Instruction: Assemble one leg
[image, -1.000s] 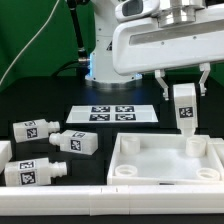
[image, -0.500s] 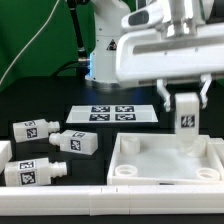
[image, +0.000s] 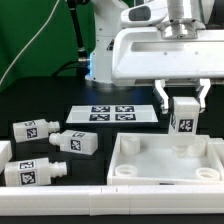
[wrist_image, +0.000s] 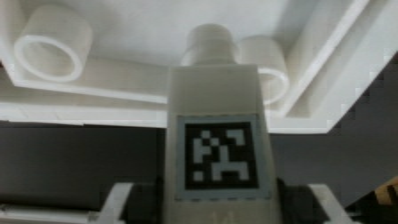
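- One leg (image: 182, 120) is clamped upright in the end effector (image: 183, 103), at 3 o'clock in the exterior view.
- Tray (image: 150, 176) lies at 5 o'clock, with the leg's lower end just left of its far right corner socket (wrist_image: 267, 68).
- Three spare legs (image: 33, 128) (image: 75, 141) (image: 35, 172) lie flat on the tabletop (image: 50, 105), at 8 to 9 o'clock.
- Progress: the leg is lifted and roughly aligned. It does not appear seated, so lowering and fastening remain.
- Arm: the wrist points down at a tilt above the tray.

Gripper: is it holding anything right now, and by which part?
Yes: the gripper is shut on one leg, gripped by its upper end on two opposite sides, upright, peg end pointing down toward the tray.
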